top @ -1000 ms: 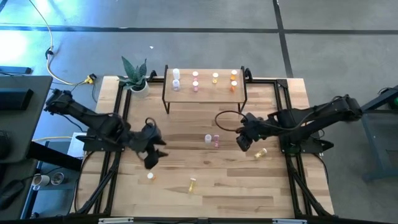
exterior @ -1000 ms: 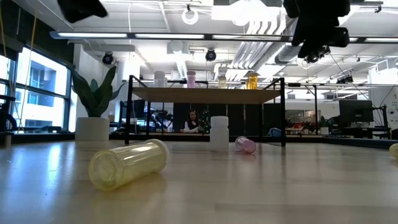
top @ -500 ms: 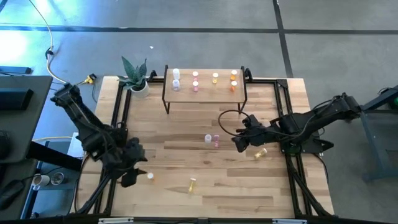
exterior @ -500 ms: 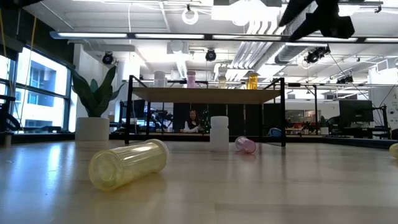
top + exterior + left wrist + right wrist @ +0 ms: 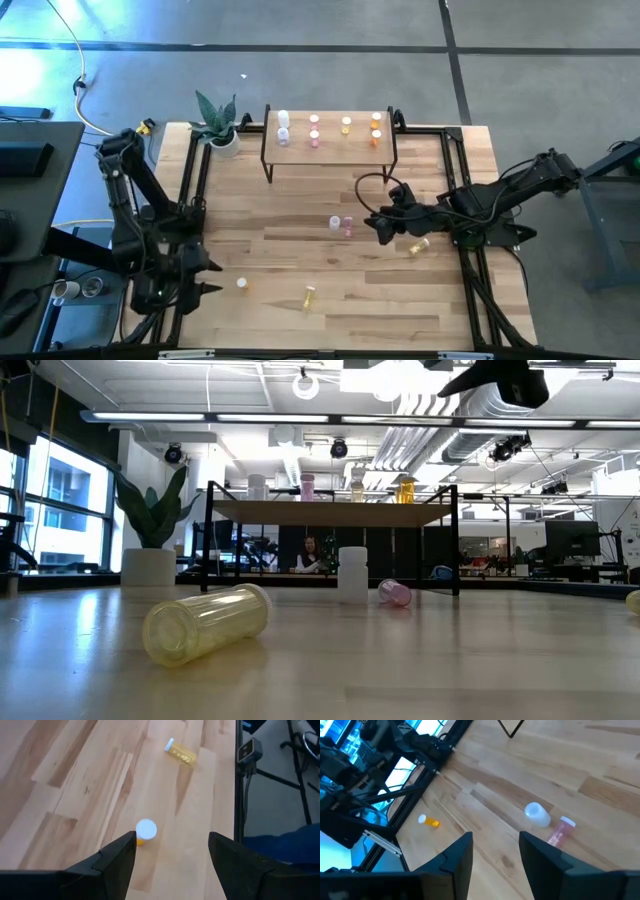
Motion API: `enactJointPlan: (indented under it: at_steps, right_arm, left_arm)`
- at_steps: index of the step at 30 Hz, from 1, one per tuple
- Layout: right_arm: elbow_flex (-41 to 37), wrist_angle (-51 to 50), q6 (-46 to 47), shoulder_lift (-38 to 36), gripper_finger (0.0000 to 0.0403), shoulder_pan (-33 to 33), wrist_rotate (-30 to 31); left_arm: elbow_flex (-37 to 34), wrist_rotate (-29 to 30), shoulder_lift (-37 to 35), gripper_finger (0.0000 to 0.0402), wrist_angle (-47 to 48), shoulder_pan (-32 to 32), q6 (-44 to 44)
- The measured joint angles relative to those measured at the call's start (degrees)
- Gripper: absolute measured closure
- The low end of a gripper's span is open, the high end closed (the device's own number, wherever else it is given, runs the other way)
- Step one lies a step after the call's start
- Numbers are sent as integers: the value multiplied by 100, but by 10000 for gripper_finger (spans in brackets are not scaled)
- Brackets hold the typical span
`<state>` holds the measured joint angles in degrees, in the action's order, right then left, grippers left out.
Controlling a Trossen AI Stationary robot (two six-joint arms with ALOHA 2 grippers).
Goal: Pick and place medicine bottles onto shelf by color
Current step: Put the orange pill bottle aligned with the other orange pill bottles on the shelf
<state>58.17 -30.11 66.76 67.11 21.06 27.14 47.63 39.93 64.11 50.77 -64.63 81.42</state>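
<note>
Medicine bottles, tiny white-capped plastic cylinders: seven on light-wood shelf (image 5: 330, 147), upper centre; white upright one (image 5: 335, 223) and pink lying one (image 5: 348, 228) mid-bench. Probably light, stiff, slick, prone to roll; grip across body. Right gripper (image 5: 376, 227) beside them, jaws parted, empty. Left gripper (image 5: 170, 855) lower left, spread wide, empty.

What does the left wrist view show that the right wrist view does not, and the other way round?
Only the left wrist view: a yellow bottle lying on its side. Only the right wrist view: a white bottle and a pink bottle lying beside it. Both: the orange bottle with a white cap, standing alone, and the table.
</note>
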Motion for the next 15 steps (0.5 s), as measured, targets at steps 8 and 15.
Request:
enactJointPlan:
  at_steps: [8, 15]
  right_arm:
    - [0, 0, -17, 0, 252, -2, 96]
    - [0, 63, -75, 0, 252, -2, 95]
  left_arm:
    - [-371, 402, 733, 163, -632, -250, 143]
    - [-375, 399, 1543, 163, -686, -248, 635]
